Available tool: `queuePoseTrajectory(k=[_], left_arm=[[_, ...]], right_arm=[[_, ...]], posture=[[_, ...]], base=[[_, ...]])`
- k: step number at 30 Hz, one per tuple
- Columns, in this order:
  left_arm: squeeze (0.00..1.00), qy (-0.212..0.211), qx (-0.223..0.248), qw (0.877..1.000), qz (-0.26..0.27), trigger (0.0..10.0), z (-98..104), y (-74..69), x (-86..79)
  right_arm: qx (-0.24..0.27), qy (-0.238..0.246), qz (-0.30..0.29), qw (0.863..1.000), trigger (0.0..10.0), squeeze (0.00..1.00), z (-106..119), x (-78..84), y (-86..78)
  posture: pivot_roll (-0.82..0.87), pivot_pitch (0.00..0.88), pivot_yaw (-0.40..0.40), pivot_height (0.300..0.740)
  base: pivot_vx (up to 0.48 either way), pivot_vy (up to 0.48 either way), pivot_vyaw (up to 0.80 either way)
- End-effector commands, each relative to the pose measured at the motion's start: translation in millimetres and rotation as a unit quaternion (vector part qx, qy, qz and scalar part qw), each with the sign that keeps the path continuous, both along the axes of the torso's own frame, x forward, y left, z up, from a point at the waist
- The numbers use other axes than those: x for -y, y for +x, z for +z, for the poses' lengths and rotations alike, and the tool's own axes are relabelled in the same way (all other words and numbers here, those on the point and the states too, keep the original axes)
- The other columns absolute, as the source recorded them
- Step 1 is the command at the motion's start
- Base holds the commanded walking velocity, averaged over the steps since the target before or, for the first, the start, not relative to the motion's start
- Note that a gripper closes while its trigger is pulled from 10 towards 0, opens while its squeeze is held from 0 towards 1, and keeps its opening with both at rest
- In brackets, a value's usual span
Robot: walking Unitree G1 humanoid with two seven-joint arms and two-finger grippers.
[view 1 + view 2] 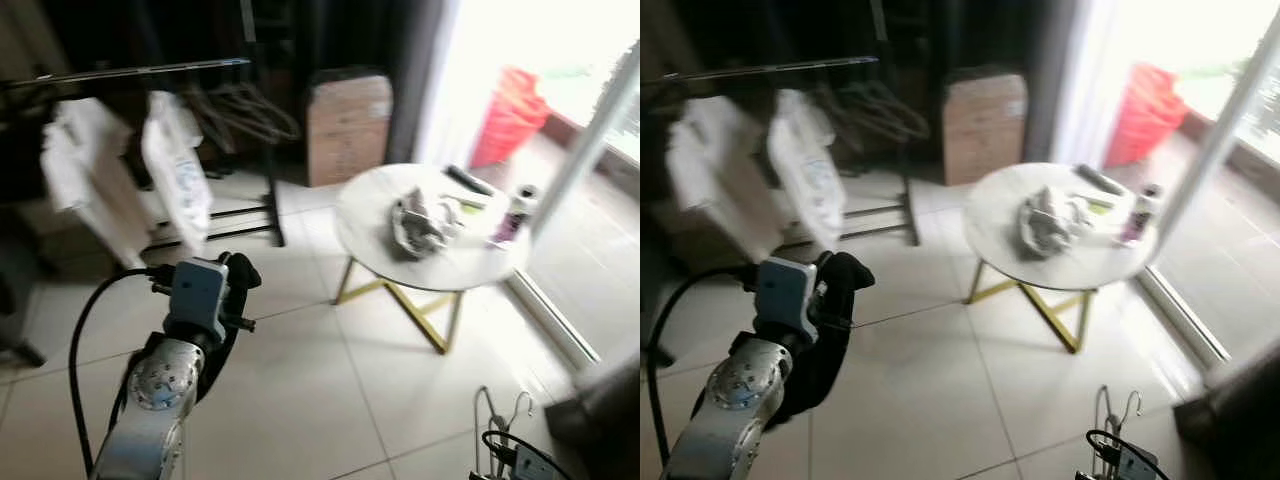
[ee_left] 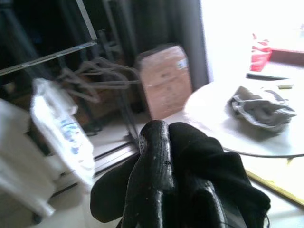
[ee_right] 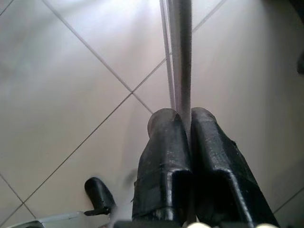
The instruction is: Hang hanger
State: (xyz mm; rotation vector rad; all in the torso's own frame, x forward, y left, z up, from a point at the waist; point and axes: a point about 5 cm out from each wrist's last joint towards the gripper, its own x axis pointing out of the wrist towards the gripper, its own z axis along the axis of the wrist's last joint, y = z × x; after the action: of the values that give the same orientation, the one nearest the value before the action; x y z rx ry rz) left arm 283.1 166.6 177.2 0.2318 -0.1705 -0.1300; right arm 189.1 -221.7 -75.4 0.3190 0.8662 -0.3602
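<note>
Between right pincer (image 3: 183,128) fingers (image 3: 164,142), grey hanger (image 3: 179,57), head views add clothes rail (image 1: 140,70)

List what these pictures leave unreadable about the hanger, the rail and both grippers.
- Hanger: cut off by the left eye view's bottom edge; its lower part is unseen.
- Right gripper: fingers pinch a grey rod.
- Left gripper: black cloth wraps the fingers.
- Rail: blurred.

White garments (image 1: 175,165), red bag (image 1: 510,115), yellow-legged white table (image 1: 360,215).
</note>
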Motion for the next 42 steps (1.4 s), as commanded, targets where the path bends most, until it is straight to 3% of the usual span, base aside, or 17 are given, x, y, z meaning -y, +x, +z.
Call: queuePoseTrajectory(k=[1,5,8,14,20,27,36,42], left_arm=[[0.0,-0.005,0.009,1.0,-0.017,10.0,3,-1.9,6.6],[0.0,-0.006,0.004,1.0,-0.015,10.0,2,-1.6,5.6],[0.0,-0.029,-0.018,0.999,-0.006,10.0,-2,-0.2,3.5],[0.0,-0.003,-0.013,1.0,-0.007,10.0,-1,2.7,1.7],[0.0,-0.009,-0.005,1.0,-0.013,10.0,3,3.3,6.4],[0.0,0.008,-0.005,1.0,-0.005,10.0,4,4.5,6.7],[0.0,0.041,-0.001,0.998,0.048,10.0,7,6.6,-3.1],[0.0,0.03,-0.009,0.999,0.037,10.0,4,6.0,-5.1]], right_arm=[[-0.008,-0.001,-0.009,1.0,10.0,0.0,-2,2.7,-5.4],[-0.008,0.001,-0.005,1.0,10.0,0.0,-2,1.0,-5.2],[-0.009,0.003,-0.003,1.0,10.0,0.0,-3,-1.1,-5.1],[-0.009,0.004,-0.001,1.0,10.0,0.0,-3,-3.1,-4.9],[-0.008,0.006,0.0,1.0,10.0,0.0,-3,-4.6,-4.3],[-0.003,0.019,0.015,1.0,10.0,0.0,-4,-11.2,-3.5],[-0.008,0.019,0.051,0.998,10.0,0.0,-6,-18.8,-4.2],[-0.009,0.021,0.066,0.998,10.0,0.0,-7,-23.2,-4.9]], posture=[[0.03,0.099,0.03,0.74],[0.03,0.096,0.032,0.74],[0.03,0.089,0.038,0.74],[0.03,0.079,0.044,0.74],[0.04,0.076,0.047,0.74],[0.04,0.072,0.052,0.74],[0.04,0.067,0.059,0.74],[0.04,0.063,0.063,0.74]], base=[[0.0,0.0,-0.78],[0.0,0.0,-0.78],[0.0,0.259,-0.78],[0.0,0.314,-0.78],[0.0,0.0,-0.78],[0.0,0.0,0.0],[0.0,0.0,0.0],[0.0,0.0,0.0]])
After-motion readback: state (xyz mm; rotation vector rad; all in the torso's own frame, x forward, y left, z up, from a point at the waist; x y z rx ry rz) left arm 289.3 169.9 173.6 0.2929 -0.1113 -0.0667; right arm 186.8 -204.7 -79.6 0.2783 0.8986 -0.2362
